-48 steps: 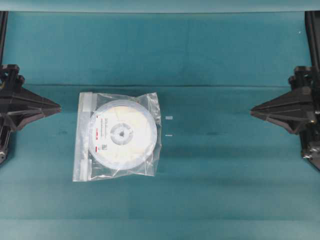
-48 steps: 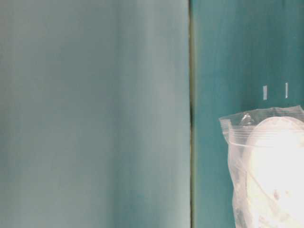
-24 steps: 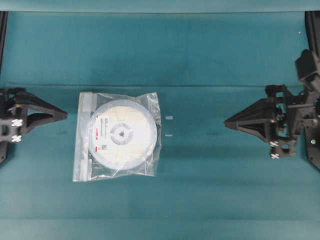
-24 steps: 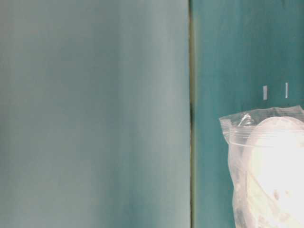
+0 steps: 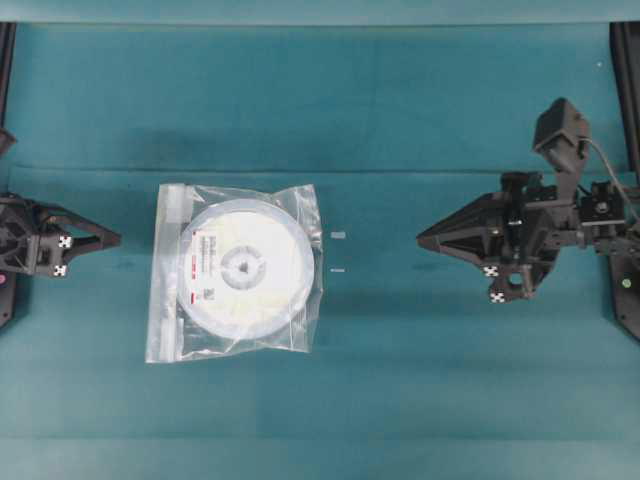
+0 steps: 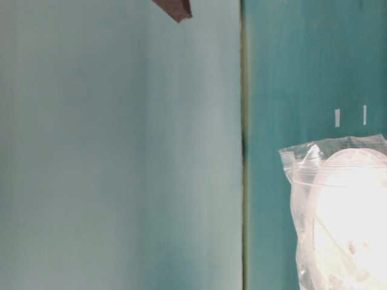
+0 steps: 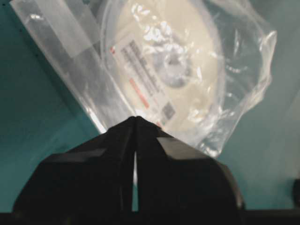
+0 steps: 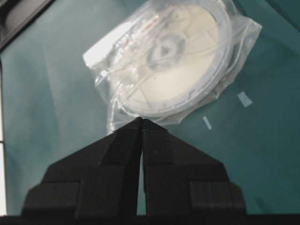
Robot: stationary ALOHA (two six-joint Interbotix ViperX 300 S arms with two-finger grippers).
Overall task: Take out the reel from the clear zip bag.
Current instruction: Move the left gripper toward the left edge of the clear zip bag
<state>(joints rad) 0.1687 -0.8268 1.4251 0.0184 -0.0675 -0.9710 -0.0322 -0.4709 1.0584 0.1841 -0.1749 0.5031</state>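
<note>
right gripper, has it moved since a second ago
Yes. In the overhead view the right gripper has come leftward, toward the two small tape marks beside the clear zip bag.

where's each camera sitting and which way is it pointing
Overhead: straight down on the table; bag with reel between left gripper and right gripper.
Table-level: low, rotated; a bag corner, one dark gripper tip at top.
Left wrist: behind its gripper, facing the bag's zip edge.
Right wrist: behind its shut gripper, facing the bag's opposite side.
All four show the bag.
</note>
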